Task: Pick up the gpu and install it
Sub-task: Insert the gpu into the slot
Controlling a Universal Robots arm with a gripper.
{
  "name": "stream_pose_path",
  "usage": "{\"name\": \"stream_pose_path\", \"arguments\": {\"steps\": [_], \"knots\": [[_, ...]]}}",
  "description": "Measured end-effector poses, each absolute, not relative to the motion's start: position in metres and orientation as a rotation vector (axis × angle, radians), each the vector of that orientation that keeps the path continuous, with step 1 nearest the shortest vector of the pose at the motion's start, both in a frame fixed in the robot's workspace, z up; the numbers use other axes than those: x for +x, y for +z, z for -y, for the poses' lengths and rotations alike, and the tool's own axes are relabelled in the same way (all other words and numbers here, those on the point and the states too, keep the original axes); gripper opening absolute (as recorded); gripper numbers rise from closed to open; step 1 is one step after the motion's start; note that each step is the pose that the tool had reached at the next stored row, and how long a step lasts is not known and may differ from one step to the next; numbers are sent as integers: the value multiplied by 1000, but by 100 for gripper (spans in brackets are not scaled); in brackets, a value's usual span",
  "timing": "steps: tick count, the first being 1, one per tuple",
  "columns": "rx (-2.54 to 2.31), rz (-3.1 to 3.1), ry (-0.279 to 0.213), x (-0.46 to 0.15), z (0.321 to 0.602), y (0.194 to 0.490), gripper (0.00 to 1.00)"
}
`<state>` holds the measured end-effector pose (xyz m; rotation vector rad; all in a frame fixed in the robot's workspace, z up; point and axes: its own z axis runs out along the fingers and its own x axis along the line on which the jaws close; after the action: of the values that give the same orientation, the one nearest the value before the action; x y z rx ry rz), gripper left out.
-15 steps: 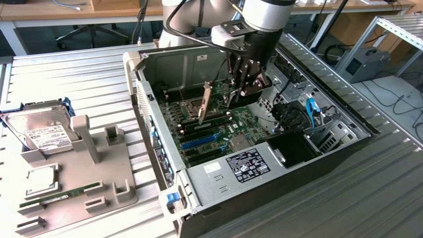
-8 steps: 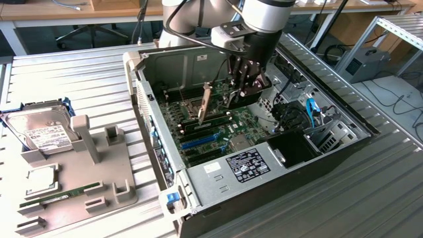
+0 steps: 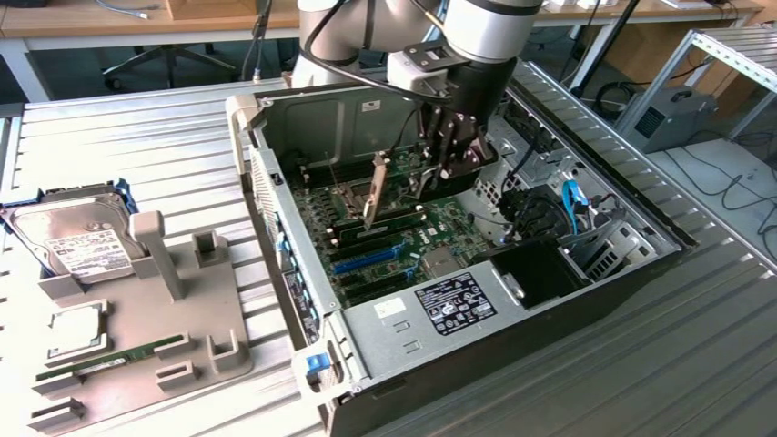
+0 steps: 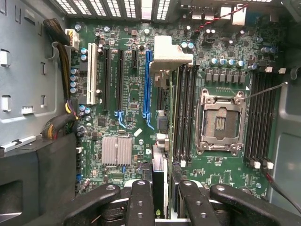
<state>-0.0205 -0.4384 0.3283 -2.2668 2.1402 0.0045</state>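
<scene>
The gripper [image 3: 452, 164] is pinching the gpu [image 3: 378, 189] by its top edge; the card is appearing light, stiff, fragile.

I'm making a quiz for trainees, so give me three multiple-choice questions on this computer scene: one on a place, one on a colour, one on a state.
1. Where is the hard drive?
A. Inside the case
B. On the grey holder
C. In the gripper

2. What colour is the long slot beside the black ones?
A. Blue
B. Red
C. Yellow

3. What is the graphics card's state?
A. Lying on the holder
B. Gripped inside the open case
C. Lying on the floor

Answers:
1. B: the hard drive rests on the grey holder.
2. A: the slot is blue.
3. B: the gripper clamps the graphics card inside the case.
</scene>
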Motion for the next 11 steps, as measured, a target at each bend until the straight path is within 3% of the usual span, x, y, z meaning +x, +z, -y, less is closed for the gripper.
{"name": "stream_pose_path", "arguments": {"steps": [11], "knots": [[-2267, -2140, 5, -21, 438, 326, 26]]}}
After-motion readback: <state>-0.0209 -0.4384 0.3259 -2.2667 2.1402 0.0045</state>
